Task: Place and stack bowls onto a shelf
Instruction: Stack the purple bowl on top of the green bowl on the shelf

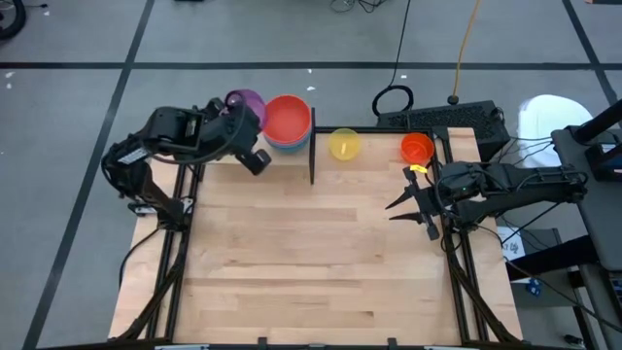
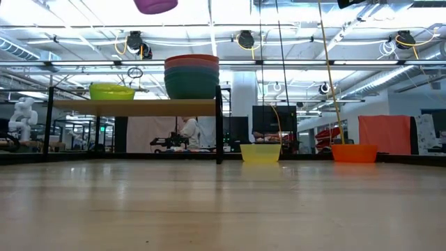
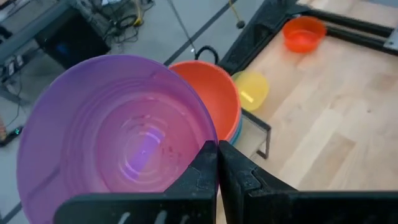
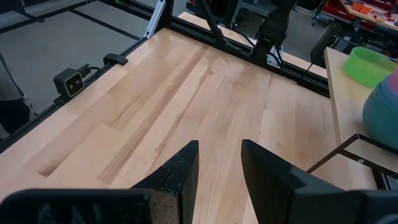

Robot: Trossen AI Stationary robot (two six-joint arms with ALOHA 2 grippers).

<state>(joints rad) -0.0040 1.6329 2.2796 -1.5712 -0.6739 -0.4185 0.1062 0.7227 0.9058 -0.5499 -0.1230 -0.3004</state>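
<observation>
My left gripper [image 3: 217, 163] is shut on a purple bowl [image 3: 118, 134], held high over the shelf's [image 2: 139, 107] left part, beside the stack; in the low view the purple bowl [image 2: 155, 5] hangs well above it. On the shelf plank rest a green bowl [image 2: 111, 91] and a stack of larger bowls with a red one on top [image 1: 287, 121]. A yellow bowl [image 1: 344, 144] and an orange bowl [image 1: 416, 148] sit on the table's far edge. My right gripper [image 1: 413, 214] waits open at the table's right side, above the wood. My left gripper pinches the purple bowl's rim [image 3: 208, 142] between its two shut fingers, on the side of the bowl nearest the wrist. The fingers slant downward at it. The bowl is lifted clear of the shelf and the stack, tilted, its hollow facing the wrist camera.
The shelf's black upright end bar [image 1: 312, 156] stands between the stack and the yellow bowl. Black frame rails [image 1: 457, 253] run along the table's left and right edges. The wide middle and near part of the wooden table [image 1: 311, 262] is bare wood.
</observation>
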